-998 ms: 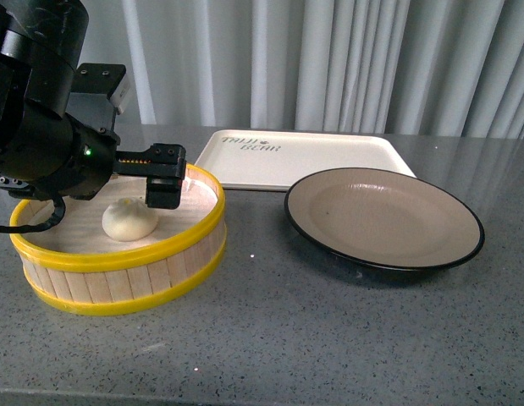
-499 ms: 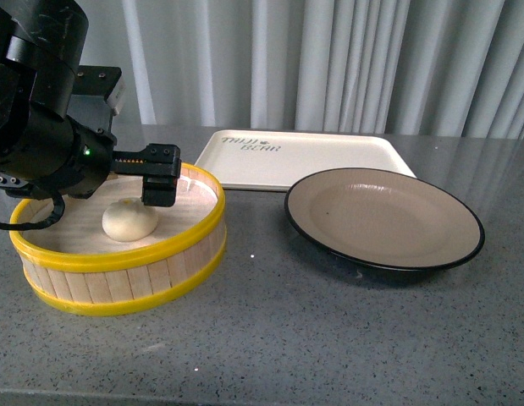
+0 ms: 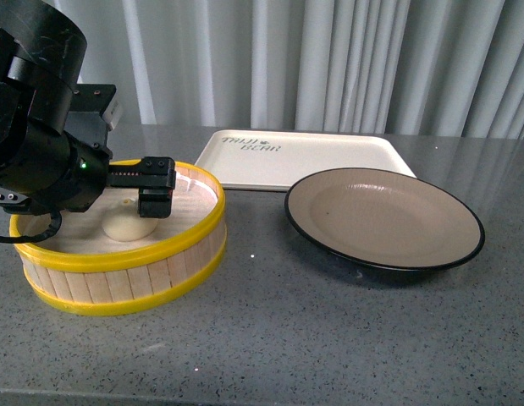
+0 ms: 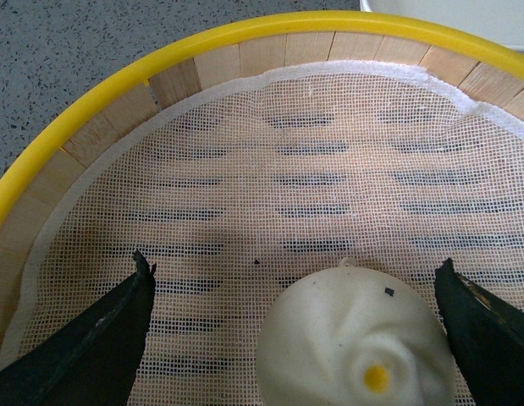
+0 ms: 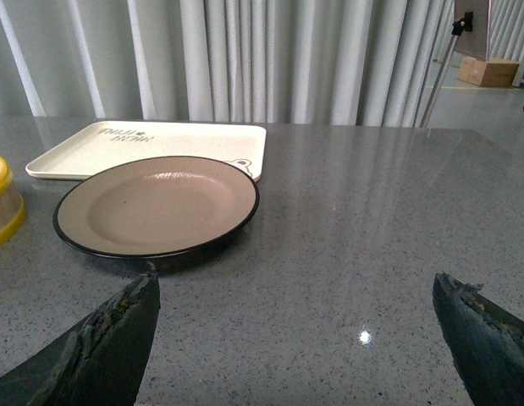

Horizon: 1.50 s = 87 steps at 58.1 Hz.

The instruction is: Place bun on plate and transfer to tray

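The bun (image 3: 124, 227) lies inside the yellow-rimmed steamer basket (image 3: 118, 283), partly hidden by my left arm. My left gripper (image 3: 130, 211) is low in the basket, open, with one finger on each side of the bun. In the left wrist view the bun (image 4: 355, 338) sits between the dark fingertips (image 4: 118, 330) without touching them, closer to one, and the left gripper (image 4: 293, 266) holds nothing. The plate (image 3: 380, 216) is empty at centre right, and the tray (image 3: 312, 161) lies behind it. My right gripper (image 5: 295, 279) hovers open over bare tabletop, short of the plate (image 5: 156, 203) and tray (image 5: 160, 144).
White mesh lines the basket floor (image 4: 270, 169), and its yellow rim (image 4: 245, 34) rises around my left gripper. Grey speckled tabletop (image 3: 329, 338) runs along the front. Curtains hang behind the table.
My left gripper has sunk lower into the basket and shifted slightly left, so it now straddles the bun and hides more of it. Plate, tray and bun have not moved.
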Tool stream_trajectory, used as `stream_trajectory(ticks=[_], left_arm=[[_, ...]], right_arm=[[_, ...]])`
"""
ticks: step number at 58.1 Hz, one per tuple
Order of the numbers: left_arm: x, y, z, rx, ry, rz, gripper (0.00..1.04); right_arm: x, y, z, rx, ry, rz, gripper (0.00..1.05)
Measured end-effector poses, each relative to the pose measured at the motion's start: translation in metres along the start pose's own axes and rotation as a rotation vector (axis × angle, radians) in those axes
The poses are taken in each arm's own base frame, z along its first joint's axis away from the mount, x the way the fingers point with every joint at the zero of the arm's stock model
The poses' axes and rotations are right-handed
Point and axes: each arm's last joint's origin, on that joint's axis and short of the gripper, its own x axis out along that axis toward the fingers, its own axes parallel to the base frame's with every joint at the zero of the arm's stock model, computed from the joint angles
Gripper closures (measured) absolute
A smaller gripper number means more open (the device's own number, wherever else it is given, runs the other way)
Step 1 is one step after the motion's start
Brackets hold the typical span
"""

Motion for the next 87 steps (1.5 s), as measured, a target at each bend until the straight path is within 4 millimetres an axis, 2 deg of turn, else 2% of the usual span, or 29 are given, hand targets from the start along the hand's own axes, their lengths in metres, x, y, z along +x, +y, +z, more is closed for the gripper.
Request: stream_trajectory(ticks=[2, 11, 26, 34, 44, 51, 56, 61, 68, 73, 80, 87], left_arm=[[0.0, 0.0, 0.0, 0.0, 0.001, 0.0, 0.1], [0.0, 0.0, 0.0, -0.007, 0.003, -0.004, 0.45], [-0.001, -0.001, 0.0, -0.017, 0.006, -0.013, 0.81], [-0.009, -0.006, 0.006, -0.023, -0.008, -0.043, 0.99], [-0.031, -0.025, 0.029, -0.01, -0.076, -0.118, 1.0], [-0.051, -0.058, 0.047, 0.024, -0.131, -0.2, 1.0], [-0.063, -0.095, 0.055, 0.077, -0.158, -0.267, 1.0], [-0.068, -0.129, 0.056, 0.13, -0.177, -0.315, 1.0], [-0.064, -0.174, 0.051, 0.209, -0.169, -0.371, 1.0], [-0.053, -0.205, 0.042, 0.25, -0.134, -0.404, 1.0], [-0.042, -0.227, 0.035, 0.273, -0.115, -0.398, 1.0], [-0.037, -0.236, 0.033, 0.287, -0.111, -0.396, 1.0]], right_arm=[[0.0, 0.0, 0.0, 0.0, 0.0, 0.0, 0.08], [0.0, 0.0, 0.0, 0.0, 0.0, 0.0, 0.08], [0.0, 0.0, 0.0, 0.0, 0.0, 0.0, 0.08], [0.0, 0.0, 0.0, 0.0, 0.0, 0.0, 0.08], [0.0, 0.0, 0.0, 0.0, 0.0, 0.0, 0.08], [0.0, 0.0, 0.0, 0.0, 0.0, 0.0, 0.08], [0.0, 0.0, 0.0, 0.0, 0.0, 0.0, 0.08], [0.0, 0.0, 0.0, 0.0, 0.0, 0.0, 0.08], [0.0, 0.0, 0.0, 0.0, 0.0, 0.0, 0.08], [0.0, 0.0, 0.0, 0.0, 0.0, 0.0, 0.08], [0.0, 0.0, 0.0, 0.0, 0.0, 0.0, 0.08], [0.0, 0.0, 0.0, 0.0, 0.0, 0.0, 0.08]])
